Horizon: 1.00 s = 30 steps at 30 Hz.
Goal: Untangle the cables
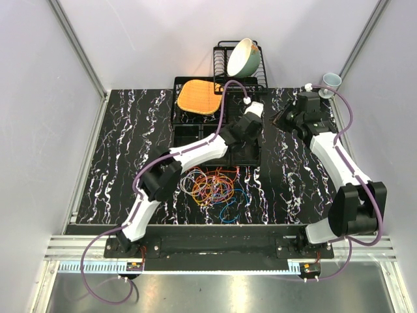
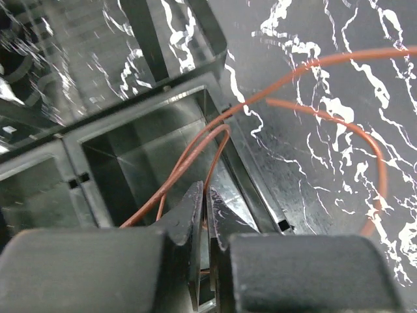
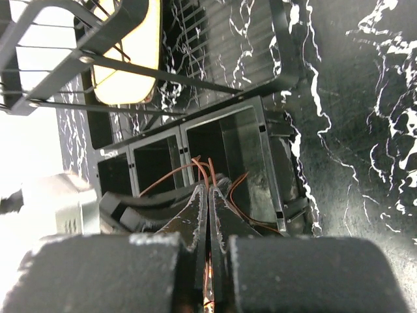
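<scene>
A pile of thin cables in orange, red, blue, yellow and purple lies on the marbled table in front of a black compartment tray. My left gripper hangs over the tray's right end. In the left wrist view it is shut on an orange cable, which loops out over the tray's rim and the table. My right gripper is close by on the right. In the right wrist view it is shut on an orange cable just above the left gripper's fingers.
A black dish rack with a pale green bowl stands at the back. An orange plate lies left of it and shows in the right wrist view. A small cup sits at the back right corner.
</scene>
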Motion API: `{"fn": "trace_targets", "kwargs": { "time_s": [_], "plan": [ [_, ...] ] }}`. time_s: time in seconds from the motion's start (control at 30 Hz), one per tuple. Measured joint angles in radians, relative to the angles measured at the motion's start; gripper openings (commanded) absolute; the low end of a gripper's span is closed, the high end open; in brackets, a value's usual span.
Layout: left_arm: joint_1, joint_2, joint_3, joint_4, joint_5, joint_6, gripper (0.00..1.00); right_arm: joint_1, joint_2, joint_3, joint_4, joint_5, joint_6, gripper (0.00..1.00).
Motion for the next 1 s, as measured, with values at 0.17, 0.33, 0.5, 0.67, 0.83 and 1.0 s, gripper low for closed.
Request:
{"fn": "trace_targets", "kwargs": {
  "time_s": [0.17,0.33,0.5,0.67,0.83,1.0],
  "plan": [
    [0.034,0.013,-0.015,-0.006,0.063,-0.063,0.26,0.012,0.051,-0.001,0.000,-0.033,-0.003,0.00],
    [0.053,0.012,-0.039,-0.005,0.082,-0.096,0.57,0.056,0.137,0.000,-0.019,-0.029,-0.008,0.00],
    [0.050,-0.003,-0.092,-0.019,0.082,-0.106,0.66,0.062,0.186,0.017,-0.041,-0.023,-0.016,0.00],
    [0.045,-0.082,-0.161,-0.045,0.083,-0.126,0.73,0.067,0.235,0.065,-0.045,-0.019,-0.026,0.00],
    [0.045,-0.200,-0.221,-0.065,0.095,-0.150,0.78,0.098,0.283,0.095,-0.045,-0.005,-0.031,0.00],
    [0.045,-0.314,-0.255,-0.069,0.119,-0.177,0.80,0.135,0.349,0.110,-0.046,0.008,-0.041,0.00]
  ]
}}
